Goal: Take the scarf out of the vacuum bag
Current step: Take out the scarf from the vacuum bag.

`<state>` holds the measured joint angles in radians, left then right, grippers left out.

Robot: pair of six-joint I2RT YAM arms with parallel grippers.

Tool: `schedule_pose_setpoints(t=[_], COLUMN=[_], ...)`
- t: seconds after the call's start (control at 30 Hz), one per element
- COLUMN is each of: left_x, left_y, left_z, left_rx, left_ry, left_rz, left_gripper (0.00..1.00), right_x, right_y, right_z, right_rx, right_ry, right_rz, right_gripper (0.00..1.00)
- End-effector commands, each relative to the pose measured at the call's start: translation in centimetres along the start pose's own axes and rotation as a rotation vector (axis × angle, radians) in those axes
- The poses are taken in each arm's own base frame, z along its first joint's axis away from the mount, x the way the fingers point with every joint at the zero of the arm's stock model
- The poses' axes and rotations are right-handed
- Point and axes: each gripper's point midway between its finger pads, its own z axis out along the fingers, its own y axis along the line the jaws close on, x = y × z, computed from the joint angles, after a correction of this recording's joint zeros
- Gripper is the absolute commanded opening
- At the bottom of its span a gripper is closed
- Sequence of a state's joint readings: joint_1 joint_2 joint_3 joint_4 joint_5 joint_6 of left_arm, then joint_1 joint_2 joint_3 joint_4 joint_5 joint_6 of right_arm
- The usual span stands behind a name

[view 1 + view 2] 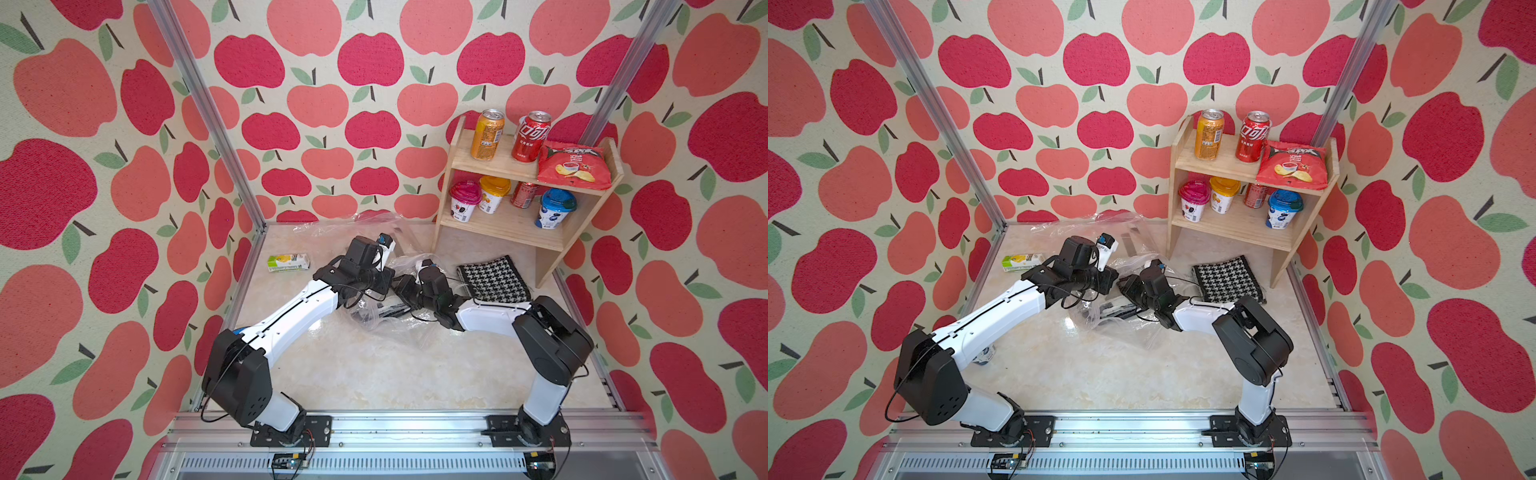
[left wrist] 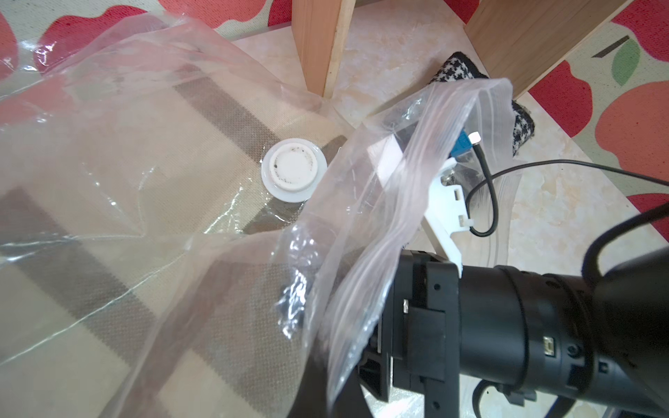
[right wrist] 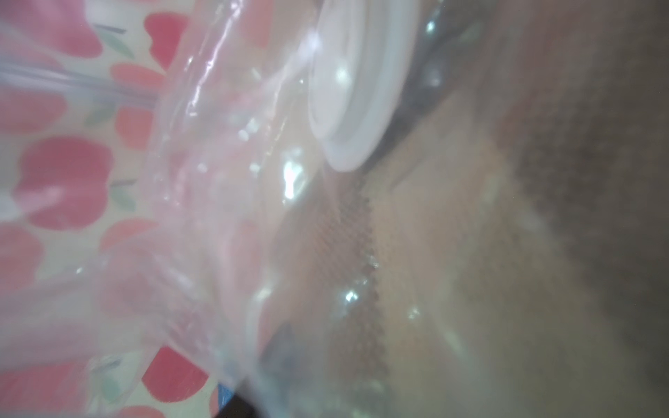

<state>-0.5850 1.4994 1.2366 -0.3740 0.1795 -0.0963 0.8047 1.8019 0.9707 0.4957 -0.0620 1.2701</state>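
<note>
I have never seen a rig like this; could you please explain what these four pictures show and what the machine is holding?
It is a robot with two arms mounted at the front edge of a table. Each arm ends in a pinching tool. Two pictures look down on the whole scene from overhead, side by side. The other two come from a camera on each wrist.

On the table lie a clear crinkly bag, a houndstooth scarf outside it, a juice carton and a stocked wooden shelf. The left wrist view shows a striped beige scarf inside the bag, behind its white valve.

The left tool is shut and seems to hold up the bag's zip edge. The right tool is buried in the plastic, so I cannot tell whether it grips anything.
</note>
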Motion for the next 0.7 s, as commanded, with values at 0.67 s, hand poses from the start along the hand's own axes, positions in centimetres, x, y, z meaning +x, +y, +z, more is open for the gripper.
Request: schedule_pose_setpoints(t=[0.67], left_x=[-4.2], left_y=[0.8], left_z=[-0.1], left_rx=[-0.024], left_ry=[-0.012], left_rz=[-0.025], left_gripper=[0.00], right_x=[-0.9], right_y=[8.2], right_z=[-2.3], right_rx=[-0.129], right_ry=[-0.008], right_rz=[-0.118], right_gripper=[0.00])
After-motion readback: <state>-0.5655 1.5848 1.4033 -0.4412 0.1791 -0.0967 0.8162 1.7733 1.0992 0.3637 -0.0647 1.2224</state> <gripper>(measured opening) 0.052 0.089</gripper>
